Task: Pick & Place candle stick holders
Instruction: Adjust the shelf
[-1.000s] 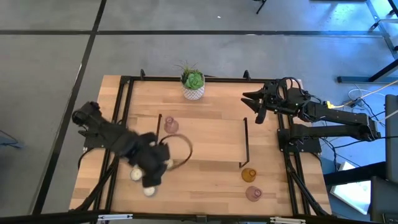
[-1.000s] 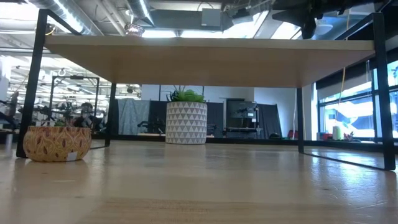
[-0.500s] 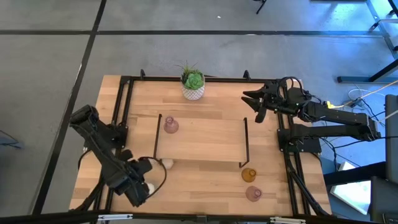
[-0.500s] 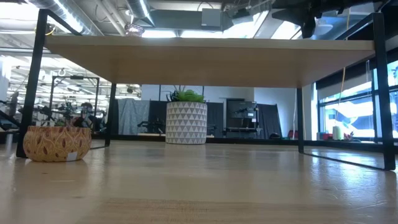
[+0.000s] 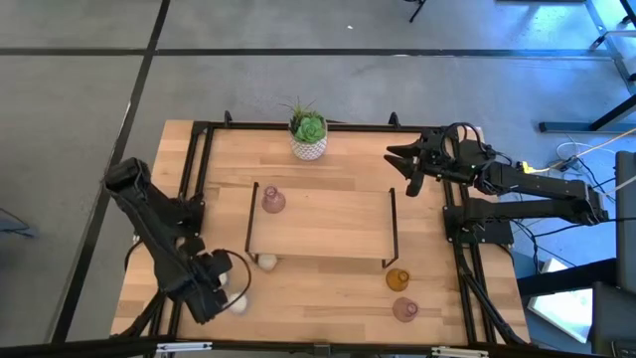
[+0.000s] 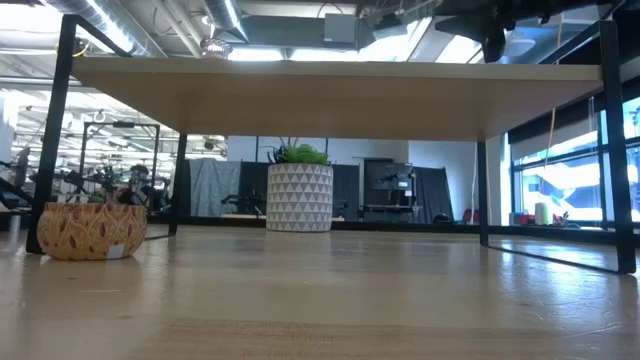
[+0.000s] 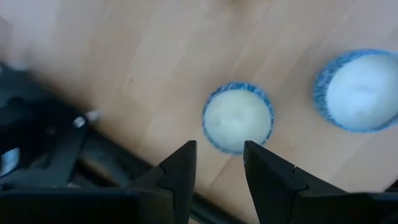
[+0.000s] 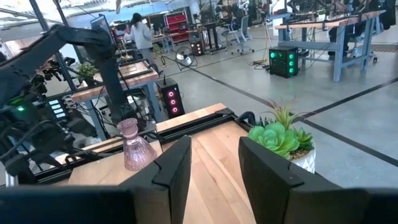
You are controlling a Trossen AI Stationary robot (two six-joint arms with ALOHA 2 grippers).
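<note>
Left gripper had shifted slightly over 2 cream holders, fingers apart, empty; right gripper idle, open.

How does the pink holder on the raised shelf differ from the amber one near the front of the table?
The pink holder stands on the raised shelf; the amber holder stands on the table, just off the shelf's front right corner. The pink one looks slightly wider and paler, the amber one darker. Both are upright, and neither gripper touches them.

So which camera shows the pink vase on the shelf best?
The right wrist view: the pink vase stands close, seen side-on on the shelf. The high view shows only its top. The low and left wrist views miss it.
</note>
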